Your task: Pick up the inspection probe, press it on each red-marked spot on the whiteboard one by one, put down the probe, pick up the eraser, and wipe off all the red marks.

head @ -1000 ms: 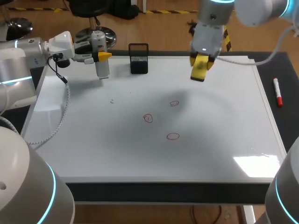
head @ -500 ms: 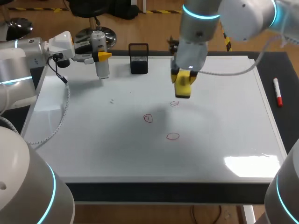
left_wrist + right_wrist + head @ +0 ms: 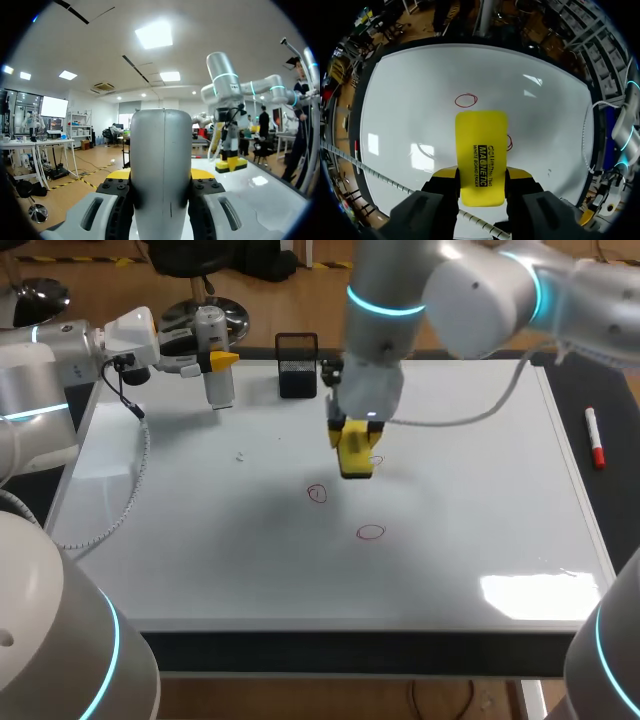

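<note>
Right gripper (image 3: 482, 175) pinches the yellow eraser (image 3: 481, 150) over the whiteboard (image 3: 480, 490); left gripper (image 3: 161, 176) clamps the probe (image 3: 161, 150).
The eraser sits between the right fingers, squeezed from both sides. One red mark (image 3: 465, 100) lies ahead of it and another (image 3: 509, 142) just beside it, partly hidden. The probe stands upright in the left fingers, well apart from the right gripper.

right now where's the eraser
In the head view the yellow eraser is clamped in the right gripper at the middle of the whiteboard, covering part of the farthest red mark.
</note>
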Robot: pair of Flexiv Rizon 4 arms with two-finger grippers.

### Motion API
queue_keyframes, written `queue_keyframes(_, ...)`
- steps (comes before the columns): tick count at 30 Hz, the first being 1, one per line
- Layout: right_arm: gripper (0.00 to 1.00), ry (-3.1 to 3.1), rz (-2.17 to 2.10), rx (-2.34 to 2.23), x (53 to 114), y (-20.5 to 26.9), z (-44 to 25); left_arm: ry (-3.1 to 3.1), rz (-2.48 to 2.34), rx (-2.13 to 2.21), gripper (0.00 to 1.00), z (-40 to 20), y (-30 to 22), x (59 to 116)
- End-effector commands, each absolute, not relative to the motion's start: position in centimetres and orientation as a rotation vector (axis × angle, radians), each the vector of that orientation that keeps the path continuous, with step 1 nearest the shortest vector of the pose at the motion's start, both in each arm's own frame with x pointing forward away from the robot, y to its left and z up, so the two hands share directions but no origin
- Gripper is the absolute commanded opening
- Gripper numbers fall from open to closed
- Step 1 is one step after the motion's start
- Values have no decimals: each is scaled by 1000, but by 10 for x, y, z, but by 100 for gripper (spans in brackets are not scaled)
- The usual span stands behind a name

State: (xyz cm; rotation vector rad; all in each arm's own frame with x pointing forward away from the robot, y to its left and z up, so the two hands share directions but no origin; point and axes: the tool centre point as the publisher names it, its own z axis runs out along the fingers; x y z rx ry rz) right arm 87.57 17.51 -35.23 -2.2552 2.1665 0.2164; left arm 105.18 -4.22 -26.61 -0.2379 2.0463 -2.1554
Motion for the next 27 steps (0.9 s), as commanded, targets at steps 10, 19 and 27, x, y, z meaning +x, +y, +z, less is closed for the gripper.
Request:
queue_keyframes(10, 0, 2167, 219, -2287, 885, 230, -386, 2043, -2158, -235, 0, -266, -42, 1052)
queue_keyframes(19, 0, 2137, 176, -2307, 865, 265, -398, 2043, -2158, -235, 0, -266, -42, 1052)
queue_keyframes(27, 0, 2168, 129, -2324, 855, 268, -412, 2043, -2158, -235, 0, -266, -42, 1052)
